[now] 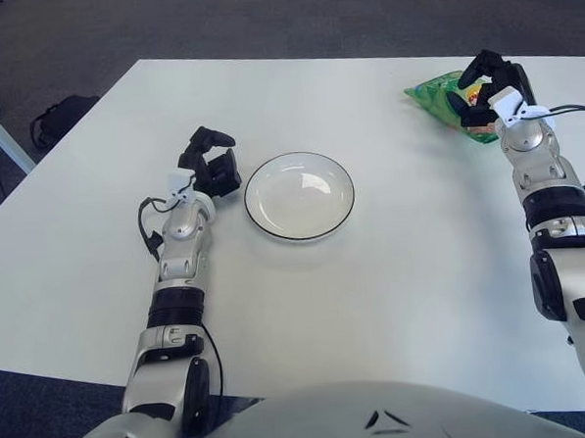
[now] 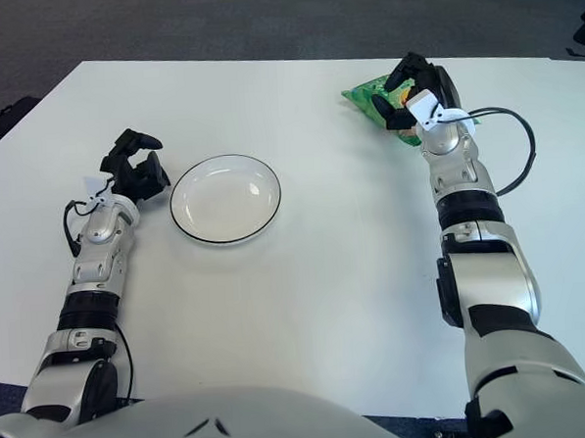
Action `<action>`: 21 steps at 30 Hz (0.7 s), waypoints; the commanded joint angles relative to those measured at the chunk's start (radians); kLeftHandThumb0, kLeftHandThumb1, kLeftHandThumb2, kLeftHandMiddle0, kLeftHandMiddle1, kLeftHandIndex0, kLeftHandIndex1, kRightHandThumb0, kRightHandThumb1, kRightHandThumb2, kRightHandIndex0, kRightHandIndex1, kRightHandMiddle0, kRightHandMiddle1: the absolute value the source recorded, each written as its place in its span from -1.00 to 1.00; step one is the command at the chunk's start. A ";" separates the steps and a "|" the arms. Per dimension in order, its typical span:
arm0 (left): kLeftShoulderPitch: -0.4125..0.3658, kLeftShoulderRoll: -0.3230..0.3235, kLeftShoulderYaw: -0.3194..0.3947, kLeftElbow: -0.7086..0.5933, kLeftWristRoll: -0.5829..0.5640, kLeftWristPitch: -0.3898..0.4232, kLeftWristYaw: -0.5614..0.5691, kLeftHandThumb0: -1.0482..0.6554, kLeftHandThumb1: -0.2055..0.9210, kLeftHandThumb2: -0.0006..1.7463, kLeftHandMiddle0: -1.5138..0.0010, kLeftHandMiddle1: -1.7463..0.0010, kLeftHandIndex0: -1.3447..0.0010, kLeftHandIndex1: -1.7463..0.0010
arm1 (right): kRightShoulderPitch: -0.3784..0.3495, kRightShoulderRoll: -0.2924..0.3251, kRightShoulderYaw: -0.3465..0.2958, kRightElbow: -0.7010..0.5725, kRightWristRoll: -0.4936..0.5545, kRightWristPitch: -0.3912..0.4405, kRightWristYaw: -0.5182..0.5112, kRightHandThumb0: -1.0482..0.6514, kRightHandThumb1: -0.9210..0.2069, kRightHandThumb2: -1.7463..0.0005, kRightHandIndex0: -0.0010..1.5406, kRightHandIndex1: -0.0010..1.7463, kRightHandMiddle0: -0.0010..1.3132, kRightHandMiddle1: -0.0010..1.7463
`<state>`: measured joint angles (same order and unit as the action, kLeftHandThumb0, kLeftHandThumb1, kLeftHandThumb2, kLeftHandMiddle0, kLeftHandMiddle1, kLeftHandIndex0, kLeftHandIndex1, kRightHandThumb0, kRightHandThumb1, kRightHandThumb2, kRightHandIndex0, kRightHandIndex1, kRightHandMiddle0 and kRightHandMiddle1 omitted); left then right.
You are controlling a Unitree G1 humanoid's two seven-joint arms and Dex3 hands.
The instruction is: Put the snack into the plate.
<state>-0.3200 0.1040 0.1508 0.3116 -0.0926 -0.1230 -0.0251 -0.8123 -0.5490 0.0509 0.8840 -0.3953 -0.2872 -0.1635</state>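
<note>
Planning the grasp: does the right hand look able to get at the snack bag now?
Probably yes. The right hand is over the green snack bag at the table's far right, fingers only slightly spread, nothing between them.

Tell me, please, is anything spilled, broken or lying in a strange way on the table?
Nothing stands out. The plate sits flat and holds nothing, the green snack bag lies closed near the far right edge under the right hand, and the left hand shows left of the plate.
</note>
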 commanded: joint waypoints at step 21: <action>0.019 0.008 -0.001 -0.023 0.010 -0.004 0.001 -0.26 0.28 0.23 -0.36 -1.00 0.32 -1.00 | -0.174 -0.114 0.329 0.194 -0.402 -0.030 -0.251 -0.40 -0.99 0.32 -0.63 0.42 -0.83 0.77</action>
<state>-0.3149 0.1054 0.1496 0.3049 -0.0900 -0.1309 -0.0254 -0.9548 -0.6570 0.3622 1.0577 -0.7775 -0.3273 -0.3914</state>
